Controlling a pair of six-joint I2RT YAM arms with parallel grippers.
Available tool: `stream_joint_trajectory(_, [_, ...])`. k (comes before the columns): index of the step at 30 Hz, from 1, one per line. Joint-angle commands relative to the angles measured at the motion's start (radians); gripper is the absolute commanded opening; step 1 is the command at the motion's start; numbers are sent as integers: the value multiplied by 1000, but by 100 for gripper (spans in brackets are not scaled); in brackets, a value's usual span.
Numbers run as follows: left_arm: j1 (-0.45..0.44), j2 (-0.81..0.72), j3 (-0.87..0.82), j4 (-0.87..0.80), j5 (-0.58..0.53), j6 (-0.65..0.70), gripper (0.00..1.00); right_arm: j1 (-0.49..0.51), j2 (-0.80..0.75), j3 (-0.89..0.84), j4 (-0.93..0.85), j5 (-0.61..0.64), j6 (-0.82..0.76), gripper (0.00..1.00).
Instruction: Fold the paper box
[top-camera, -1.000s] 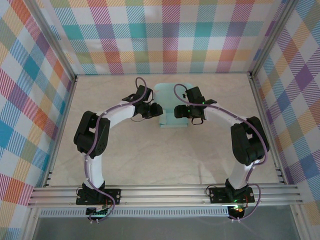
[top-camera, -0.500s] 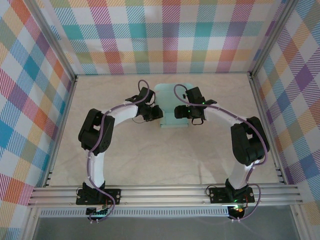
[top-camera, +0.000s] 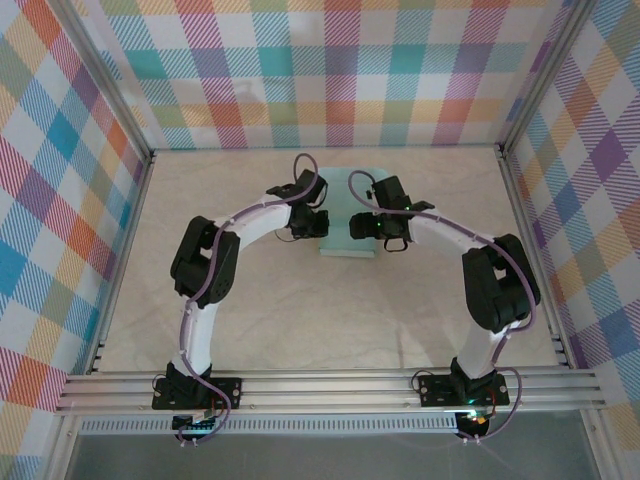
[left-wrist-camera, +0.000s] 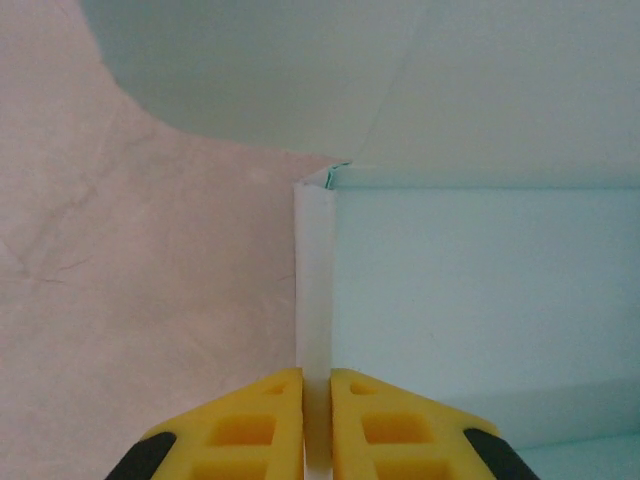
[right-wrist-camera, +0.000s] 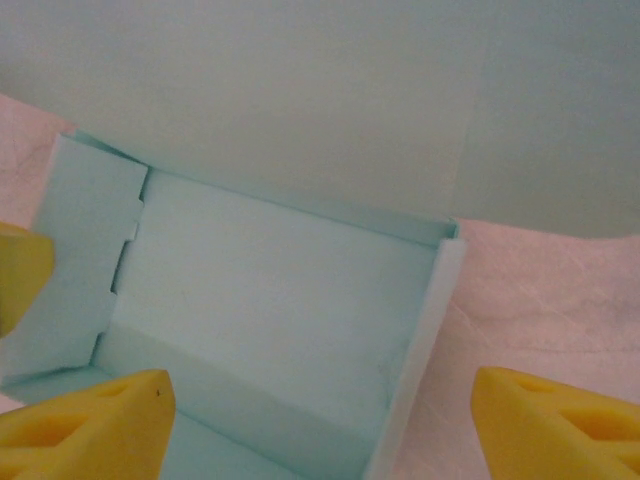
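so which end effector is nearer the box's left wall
Left. The left end effector pinches the left wall of the box; the right end effector hangs open above its right side.

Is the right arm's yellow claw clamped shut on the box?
No, the right gripper stands wide open over the paper box.

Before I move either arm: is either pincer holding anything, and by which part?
The left pincer pinches the paper box by its upright side wall; the right pincer stands open, holding nothing.

paper box (top-camera: 338, 205) | pale mint card | part-folded, side walls raised, top open | far middle of table (top-camera: 250, 300)
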Motion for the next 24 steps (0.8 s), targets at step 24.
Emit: stream_joint_trajectory(24, [-85, 100, 118, -189, -290, 86, 22, -45, -89, -86, 87, -18, 46, 78])
